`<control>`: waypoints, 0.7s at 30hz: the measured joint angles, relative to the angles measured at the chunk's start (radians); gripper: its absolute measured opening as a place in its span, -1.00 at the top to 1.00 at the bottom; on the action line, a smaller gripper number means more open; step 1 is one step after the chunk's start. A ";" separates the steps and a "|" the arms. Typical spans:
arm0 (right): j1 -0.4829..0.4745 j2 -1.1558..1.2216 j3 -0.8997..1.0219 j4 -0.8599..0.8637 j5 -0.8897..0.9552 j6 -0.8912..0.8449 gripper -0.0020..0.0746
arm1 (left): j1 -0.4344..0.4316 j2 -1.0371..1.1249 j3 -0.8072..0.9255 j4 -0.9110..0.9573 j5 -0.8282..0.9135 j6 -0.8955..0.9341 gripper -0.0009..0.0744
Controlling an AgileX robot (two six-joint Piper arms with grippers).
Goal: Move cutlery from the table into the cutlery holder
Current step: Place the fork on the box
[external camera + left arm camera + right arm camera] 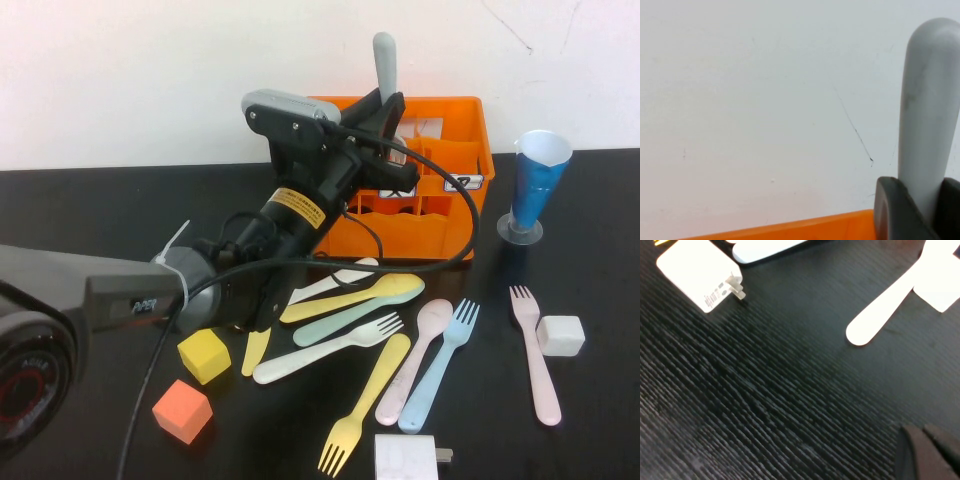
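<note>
So the left gripper is up over the back half of the orange cutlery holder, jaws clamped on a grey utensil handle that sticks straight up (my guess is it's held vertical so the business end can drop cleanly into a compartment). The holder sits toward the far edge of the table, right of centre, and most of the cutlery is scattered in front of it: a yellow fork, blue fork, pink spoon and a pink fork further toward the right edge. The right gripper hovers high near the table's front edge, jaws closed on nothing, beside a white charger plug, looks parked. Labels: small white tags on the holder with black characters, unreadable, plus a yellow sticker on the left arm, also illegible.
</note>
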State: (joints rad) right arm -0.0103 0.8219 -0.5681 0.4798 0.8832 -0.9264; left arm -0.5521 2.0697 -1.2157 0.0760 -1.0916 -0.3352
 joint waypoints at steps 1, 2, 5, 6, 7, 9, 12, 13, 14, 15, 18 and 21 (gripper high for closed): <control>0.000 0.000 0.000 0.000 0.000 0.000 0.95 | 0.000 0.000 0.000 0.002 0.000 0.002 0.62; 0.000 0.000 0.000 0.000 0.000 0.000 0.95 | 0.000 0.000 0.000 0.007 0.000 0.003 0.58; 0.000 0.000 0.000 0.000 0.000 0.000 0.95 | 0.000 0.000 0.000 0.024 0.002 0.003 0.37; 0.000 0.000 0.000 0.000 0.000 0.000 0.95 | 0.000 0.000 0.000 0.031 0.004 0.003 0.27; 0.000 0.000 0.000 0.000 0.000 0.000 0.95 | 0.000 0.000 0.000 0.033 0.009 0.003 0.19; 0.000 0.000 0.000 0.000 0.000 0.000 0.95 | 0.000 0.000 0.000 0.042 0.018 0.003 0.08; 0.000 0.000 0.000 0.000 0.000 0.000 0.95 | 0.016 -0.008 0.000 0.060 0.037 0.003 0.02; 0.000 0.000 0.000 0.000 0.000 0.000 0.95 | 0.020 -0.014 0.000 0.063 0.045 0.003 0.02; 0.000 0.000 0.000 0.000 0.002 0.000 0.95 | 0.029 -0.026 0.000 0.062 0.052 0.003 0.02; 0.000 0.000 0.000 0.000 0.002 0.002 0.95 | 0.034 -0.040 0.000 0.062 0.065 0.003 0.02; 0.000 0.000 0.000 0.000 0.000 0.054 0.95 | 0.050 -0.103 0.000 0.062 0.126 0.003 0.15; 0.000 0.000 0.000 0.000 -0.016 0.097 0.95 | 0.053 -0.193 0.000 0.066 0.227 0.007 0.40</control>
State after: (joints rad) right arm -0.0103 0.8219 -0.5681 0.4798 0.8672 -0.8291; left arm -0.4996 1.8765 -1.2157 0.1420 -0.8644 -0.3279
